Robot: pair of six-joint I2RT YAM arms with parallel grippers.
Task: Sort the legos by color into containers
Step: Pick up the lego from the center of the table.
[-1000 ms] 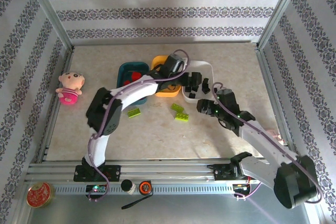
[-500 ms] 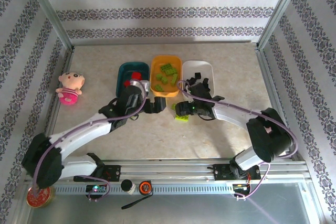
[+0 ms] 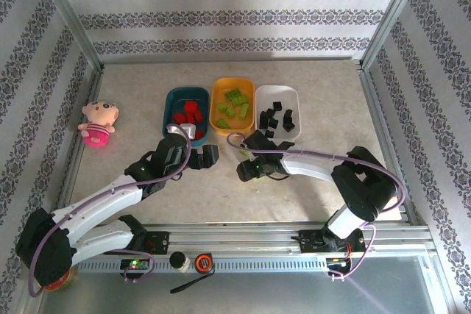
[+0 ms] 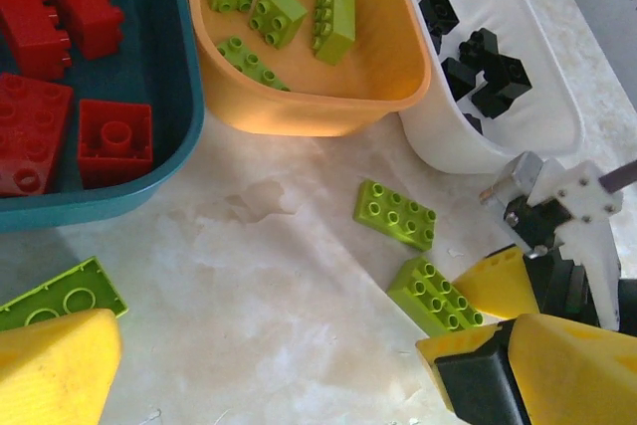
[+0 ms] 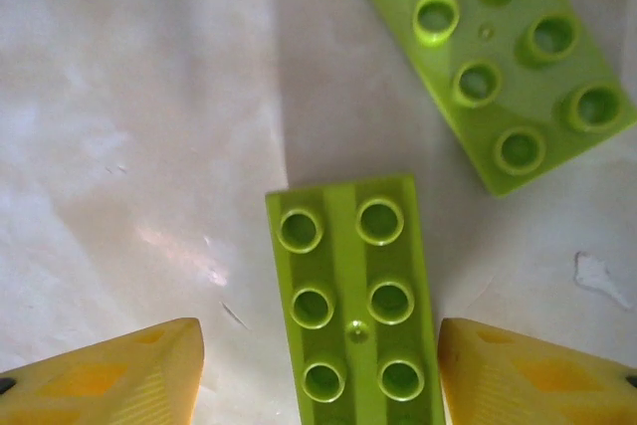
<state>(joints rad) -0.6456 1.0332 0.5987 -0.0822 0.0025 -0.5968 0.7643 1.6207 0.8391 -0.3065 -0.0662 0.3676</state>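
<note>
**Top view:** at upper centre sit the teal tray [image 3: 168, 104] with red bricks [image 3: 188, 113], the orange tray [image 3: 232, 130] with lime bricks [image 3: 234, 104] and the white tray [image 3: 278, 97] with black bricks [image 3: 274, 119]. Below them the left pincer [image 3: 210, 156] is well above the tabletop and the right pincer [image 3: 246, 170] is low over it. **Left wrist view:** the left pincer [image 4: 299, 375] is spread wide, and loose lime pieces [image 4: 395, 214] lie below the trays. **Right wrist view:** the right pincer [image 5: 320, 373] is spread and straddles a loose lime brick [image 5: 353, 296] at lower centre, with a gap on the brick's left side.

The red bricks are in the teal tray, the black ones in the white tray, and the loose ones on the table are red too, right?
Not quite: the left wrist view shows the loose bricks on the table are lime-green. Red bricks do lie in the teal tray, black bricks in the white tray.
</note>
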